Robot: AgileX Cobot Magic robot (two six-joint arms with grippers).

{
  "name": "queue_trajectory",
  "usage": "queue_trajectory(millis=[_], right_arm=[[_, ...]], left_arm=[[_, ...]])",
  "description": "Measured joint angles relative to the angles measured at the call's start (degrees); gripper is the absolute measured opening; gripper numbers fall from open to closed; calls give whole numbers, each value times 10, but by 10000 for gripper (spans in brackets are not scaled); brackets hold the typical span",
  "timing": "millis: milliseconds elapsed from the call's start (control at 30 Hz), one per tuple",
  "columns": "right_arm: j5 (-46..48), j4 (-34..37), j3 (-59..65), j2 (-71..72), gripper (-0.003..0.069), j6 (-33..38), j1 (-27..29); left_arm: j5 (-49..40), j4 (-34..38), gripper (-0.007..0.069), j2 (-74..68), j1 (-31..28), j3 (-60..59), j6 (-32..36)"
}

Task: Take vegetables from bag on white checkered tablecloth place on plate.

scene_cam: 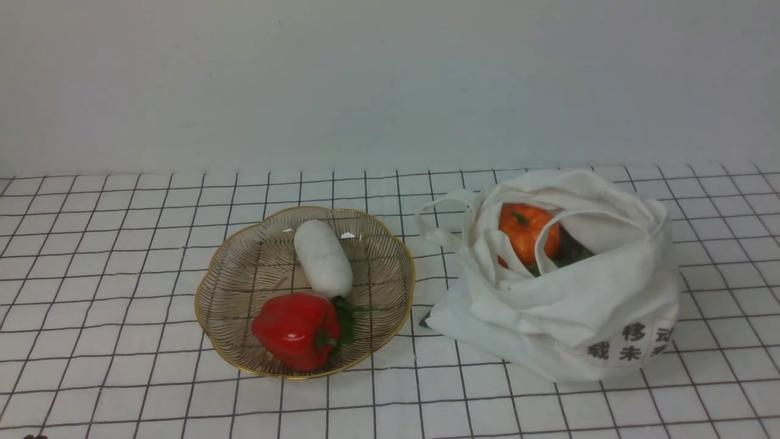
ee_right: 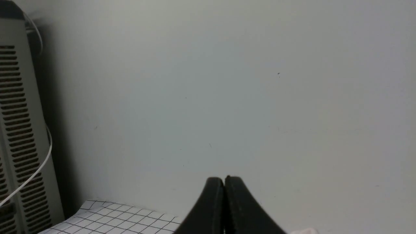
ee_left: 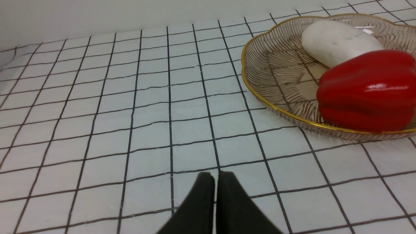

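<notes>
The brownish glass plate (scene_cam: 225, 341) with a gold rim sits left of centre on the white checkered tablecloth (scene_cam: 122, 256). A red bell pepper (scene_cam: 297, 329) and a white oblong vegetable (scene_cam: 323, 258) lie in it. The white cloth bag (scene_cam: 585, 305) stands to the right, mouth open, with an orange pumpkin (scene_cam: 524, 231) and something dark green (scene_cam: 570, 251) inside. Neither gripper shows in the front view. In the left wrist view my left gripper (ee_left: 215, 175) is shut and empty, low over the cloth, apart from the plate (ee_left: 260, 94) and pepper (ee_left: 367, 91). My right gripper (ee_right: 224, 179) is shut and empty, facing the wall.
A plain pale wall (scene_cam: 390, 79) rises behind the table. In the right wrist view a grey vented unit (ee_right: 19, 130) with a white cable stands beside a corner of the tablecloth (ee_right: 123, 221).
</notes>
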State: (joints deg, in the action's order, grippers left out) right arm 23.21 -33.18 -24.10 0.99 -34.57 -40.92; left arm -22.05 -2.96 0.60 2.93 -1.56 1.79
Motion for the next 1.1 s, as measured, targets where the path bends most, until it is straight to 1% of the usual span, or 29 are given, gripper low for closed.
queue_trajectory(millis=[100, 167, 200, 233, 300, 333, 367, 400, 433, 467, 533, 633, 733, 800, 933, 1000, 1033, 1067, 1100], right_arm=[[-27, 4, 0, 0, -13, 0, 0], [-79, 23, 7, 0, -13, 24, 0], [-84, 27, 8, 0, -13, 28, 0], [-124, 65, 14, 0, -13, 74, 0], [-151, 120, 20, 0, -13, 135, 0], [-163, 165, 25, 0, -13, 176, 0], [-169, 188, 27, 0, -13, 208, 0], [-172, 229, 29, 0, -13, 253, 0], [-172, 242, 29, 0, -13, 266, 0], [-172, 281, 29, 0, -13, 308, 0], [-172, 319, 31, 0, -13, 346, 0], [-171, 335, 44, 0, -13, 371, 0], [-170, 324, 66, 0, -13, 377, 5], [-166, 312, 83, 0, -13, 377, 24], [-135, 302, 150, 0, -13, 377, 143], [-117, 302, 195, 0, -13, 370, 213], [-113, 302, 208, 0, -13, 368, 230], [-101, 302, 236, -1, -13, 366, 265], [-87, 302, 244, -1, -13, 365, 278]], left_arm=[[0, 0, -8, 0, 0, 0, 0], [0, 0, -8, 0, 0, 0, 0], [0, 0, -8, 0, 0, 0, 0], [0, 0, -8, 0, 0, 0, 0], [0, 0, -8, 0, 0, 0, 0], [0, 0, -8, 0, 0, 0, 0], [0, 0, -8, 0, 0, 0, 0], [0, 0, -8, 0, 0, 0, 0], [0, 0, -8, 0, 0, 0, 0], [0, 0, -8, 0, 0, 0, 0], [0, 0, -8, 0, 0, 0, 0], [0, 0, -8, 0, 0, 0, 0], [0, 0, -8, 0, 0, 0, 0], [0, 0, -8, 0, 0, 0, 0], [0, 0, -8, 0, 0, 0, 0], [0, 0, -8, 0, 0, 0, 0], [0, 0, -8, 0, 0, 0, 0], [0, 0, -8, 0, 0, 0, 0], [0, 0, -8, 0, 0, 0, 0]])
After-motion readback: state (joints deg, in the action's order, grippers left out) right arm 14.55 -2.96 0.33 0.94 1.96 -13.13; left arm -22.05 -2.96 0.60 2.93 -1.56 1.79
